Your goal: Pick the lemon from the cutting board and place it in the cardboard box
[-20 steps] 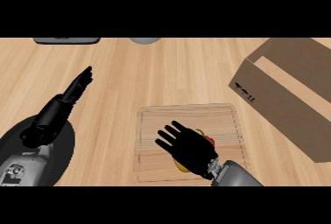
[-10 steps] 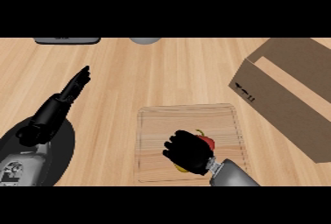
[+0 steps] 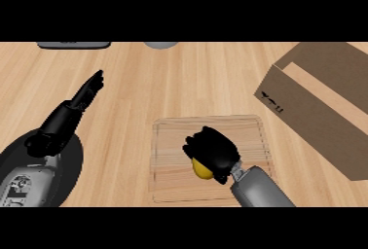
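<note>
Grasping lemon (image 3: 202, 169) with right hand (image 3: 212, 151), fingers curled over it, low on board (image 3: 170, 141). Resting left hand (image 3: 84, 93) aside, fingers released. Could slip on lifting, being held mostly from above, or knock box (image 3: 316, 97) wall if carried low.

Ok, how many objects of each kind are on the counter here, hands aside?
yellow lemon: 1
red bell pepper: 1
light wooden cutting board: 1
brown cardboard box: 1
dark grey flat item at far edge: 1
pale grey round item at far edge: 1
Total: 6
</note>
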Controlling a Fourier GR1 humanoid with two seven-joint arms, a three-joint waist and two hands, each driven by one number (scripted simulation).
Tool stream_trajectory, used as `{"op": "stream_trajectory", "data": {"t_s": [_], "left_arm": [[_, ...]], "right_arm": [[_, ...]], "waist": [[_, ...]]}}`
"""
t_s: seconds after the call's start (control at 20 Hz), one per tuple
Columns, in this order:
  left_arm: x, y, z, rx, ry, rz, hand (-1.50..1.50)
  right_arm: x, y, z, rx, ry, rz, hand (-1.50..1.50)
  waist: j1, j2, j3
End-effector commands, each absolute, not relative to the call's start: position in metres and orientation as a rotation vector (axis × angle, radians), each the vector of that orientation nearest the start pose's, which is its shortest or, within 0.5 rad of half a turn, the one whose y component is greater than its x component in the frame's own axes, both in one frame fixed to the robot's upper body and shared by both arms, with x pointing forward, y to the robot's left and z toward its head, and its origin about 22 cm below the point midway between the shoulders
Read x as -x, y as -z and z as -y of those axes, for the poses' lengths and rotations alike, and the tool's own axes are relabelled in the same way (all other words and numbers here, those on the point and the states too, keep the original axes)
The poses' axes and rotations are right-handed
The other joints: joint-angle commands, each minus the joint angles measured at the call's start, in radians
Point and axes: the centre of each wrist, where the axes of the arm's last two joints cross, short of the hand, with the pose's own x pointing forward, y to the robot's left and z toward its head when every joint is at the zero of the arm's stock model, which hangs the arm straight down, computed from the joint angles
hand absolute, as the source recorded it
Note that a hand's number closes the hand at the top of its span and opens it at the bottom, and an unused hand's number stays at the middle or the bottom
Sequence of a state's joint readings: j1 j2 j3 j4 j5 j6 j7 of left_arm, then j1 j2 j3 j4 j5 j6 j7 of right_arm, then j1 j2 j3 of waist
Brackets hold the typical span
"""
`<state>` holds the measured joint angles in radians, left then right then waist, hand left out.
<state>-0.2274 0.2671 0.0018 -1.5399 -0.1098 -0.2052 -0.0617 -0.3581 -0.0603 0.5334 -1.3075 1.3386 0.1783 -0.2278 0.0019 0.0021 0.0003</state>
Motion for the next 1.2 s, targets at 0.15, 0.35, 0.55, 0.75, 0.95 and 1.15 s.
{"op": "stream_trajectory", "data": {"t_s": [0.15,0.35,0.55,0.75,0.95,1.15], "left_arm": [[-0.293,-0.067,-0.259,-0.093,0.538,1.748,0.00],[-0.285,-0.069,-0.279,-0.088,0.532,1.739,0.00],[-0.290,-0.074,-0.272,-0.090,0.538,1.741,0.00],[-0.285,-0.057,-0.276,-0.102,0.508,1.732,0.00],[-0.285,-0.061,-0.268,-0.089,0.521,1.737,0.00],[-0.286,-0.056,-0.279,-0.112,0.513,1.744,0.00]], "right_arm": [[-0.329,-0.037,0.116,0.718,-1.422,1.540,1.50],[-0.332,-0.066,0.113,0.861,-1.442,1.654,1.50],[-0.319,-0.108,0.100,0.914,-1.366,1.722,1.50],[-0.323,-0.155,0.140,1.037,-1.069,1.729,1.50],[-0.326,-0.173,0.153,1.073,-0.776,1.665,1.50],[-0.332,-0.210,0.192,1.146,-0.633,1.612,1.50]], "waist": [[0.008,0.001,0.000],[0.004,-0.004,0.000],[-0.002,-0.005,0.000],[-0.010,-0.006,-0.001],[-0.008,-0.005,0.000],[-0.009,-0.004,-0.001]]}}
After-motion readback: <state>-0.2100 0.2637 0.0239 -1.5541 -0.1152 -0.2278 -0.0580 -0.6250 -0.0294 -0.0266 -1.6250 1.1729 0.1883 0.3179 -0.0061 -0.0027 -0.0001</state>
